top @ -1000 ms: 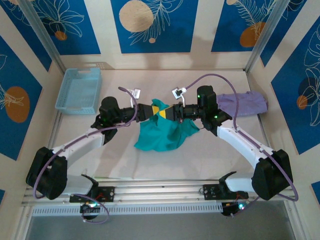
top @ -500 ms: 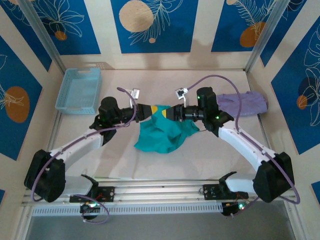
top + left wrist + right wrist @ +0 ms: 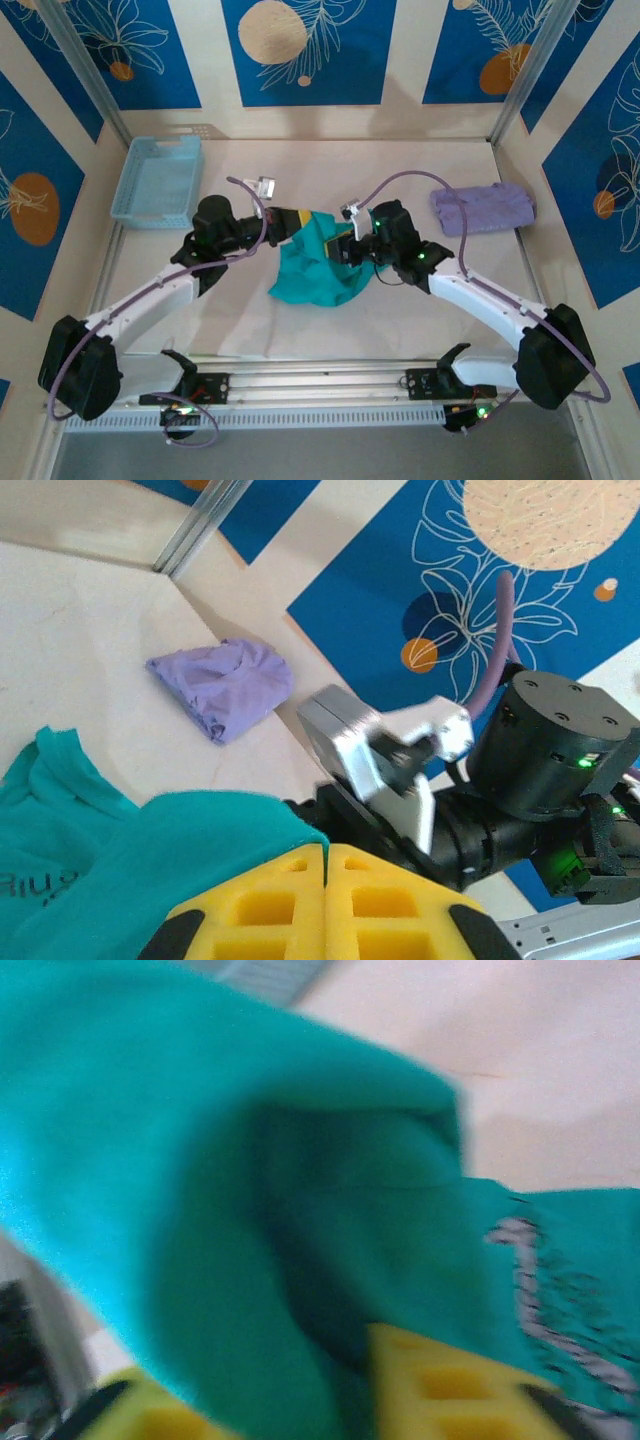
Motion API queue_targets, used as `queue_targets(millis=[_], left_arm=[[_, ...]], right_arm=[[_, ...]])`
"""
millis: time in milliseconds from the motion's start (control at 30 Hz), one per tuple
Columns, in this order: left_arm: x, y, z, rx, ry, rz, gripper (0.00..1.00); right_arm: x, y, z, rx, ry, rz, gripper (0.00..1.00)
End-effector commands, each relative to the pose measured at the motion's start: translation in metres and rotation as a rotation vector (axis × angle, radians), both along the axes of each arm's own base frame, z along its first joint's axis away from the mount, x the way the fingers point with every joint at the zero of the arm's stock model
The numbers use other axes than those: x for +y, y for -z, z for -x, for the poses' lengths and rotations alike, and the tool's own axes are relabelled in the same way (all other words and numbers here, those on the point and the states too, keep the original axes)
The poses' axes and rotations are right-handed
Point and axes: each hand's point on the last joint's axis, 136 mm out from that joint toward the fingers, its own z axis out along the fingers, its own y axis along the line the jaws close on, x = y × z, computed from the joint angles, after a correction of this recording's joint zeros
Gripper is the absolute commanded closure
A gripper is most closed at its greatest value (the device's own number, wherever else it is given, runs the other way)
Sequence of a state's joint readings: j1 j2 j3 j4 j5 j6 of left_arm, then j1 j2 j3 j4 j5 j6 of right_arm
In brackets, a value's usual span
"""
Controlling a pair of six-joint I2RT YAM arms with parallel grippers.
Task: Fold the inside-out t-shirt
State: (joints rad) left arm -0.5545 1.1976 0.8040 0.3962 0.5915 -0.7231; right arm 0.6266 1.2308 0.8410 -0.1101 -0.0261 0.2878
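The inside-out t-shirt is a teal bunch at the table's middle, its top edge lifted. My left gripper is shut on that edge. In the left wrist view its yellow fingers meet with a thin fold of the t-shirt pinched in the seam at the left gripper. My right gripper is pushed into the cloth from the right. The right wrist view is blurred: teal t-shirt drapes over the right gripper and is bunched between its yellow fingers. Pale print shows on the cloth.
A pale lavender folded garment lies at the back right, and the lavender garment is also in the left wrist view. A light blue basket stands at the back left. Purple cables loop above both wrists.
The left gripper has shut on the shirt's top edge. The right gripper opened, swung down, and is closing on the teal cloth.
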Motion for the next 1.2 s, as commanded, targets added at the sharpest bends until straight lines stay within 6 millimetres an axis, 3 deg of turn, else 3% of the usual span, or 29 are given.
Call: queue_targets(millis=[0, 100, 233, 300, 367, 500, 600, 733, 933, 1033, 1100, 1167], left_arm=[[0.004, -0.019, 0.009, -0.098, -0.050, -0.111, 1.00], [0.006, -0.016, 0.011, -0.105, -0.084, -0.178, 1.00], [0.003, -0.020, 0.011, -0.106, -0.113, -0.171, 1.00], [0.000, -0.023, 0.010, -0.109, -0.127, -0.154, 1.00], [-0.003, -0.023, 0.008, -0.106, -0.133, -0.145, 1.00], [-0.007, -0.025, 0.004, -0.095, -0.147, -0.125, 1.00], [-0.009, -0.026, 0.003, -0.087, -0.153, -0.116, 1.00], [-0.011, -0.029, 0.004, -0.087, -0.152, -0.106, 1.00], [-0.011, -0.033, 0.005, -0.085, -0.154, -0.088, 1.00], [-0.008, -0.033, 0.005, -0.081, -0.167, -0.090, 1.00], [-0.005, -0.033, 0.003, -0.078, -0.192, -0.092, 1.00], [0.000, -0.031, -0.001, -0.073, -0.222, -0.102, 1.00]], right_arm=[[-0.037, -0.025, -0.034, -0.150, 0.220, 0.169, 0.94], [-0.053, -0.040, -0.037, -0.212, 0.281, 0.214, 0.94], [-0.058, -0.050, -0.026, -0.249, 0.261, 0.270, 0.66], [-0.046, -0.055, -0.012, -0.287, 0.185, 0.263, 0.55], [-0.029, -0.059, 0.008, -0.316, 0.083, 0.207, 0.51], [0.009, -0.069, 0.045, -0.391, -0.114, 0.064, 0.50], [0.032, -0.064, 0.058, -0.411, -0.197, 0.012, 0.50], [0.053, -0.054, 0.048, -0.429, -0.189, 0.012, 0.48], [0.061, -0.037, 0.000, -0.469, -0.018, 0.086, 0.46], [0.057, -0.037, -0.017, -0.487, 0.056, 0.085, 0.54], [0.054, -0.039, -0.019, -0.496, 0.061, 0.067, 0.78], [0.056, -0.038, -0.013, -0.493, 0.007, 0.041, 0.94]])
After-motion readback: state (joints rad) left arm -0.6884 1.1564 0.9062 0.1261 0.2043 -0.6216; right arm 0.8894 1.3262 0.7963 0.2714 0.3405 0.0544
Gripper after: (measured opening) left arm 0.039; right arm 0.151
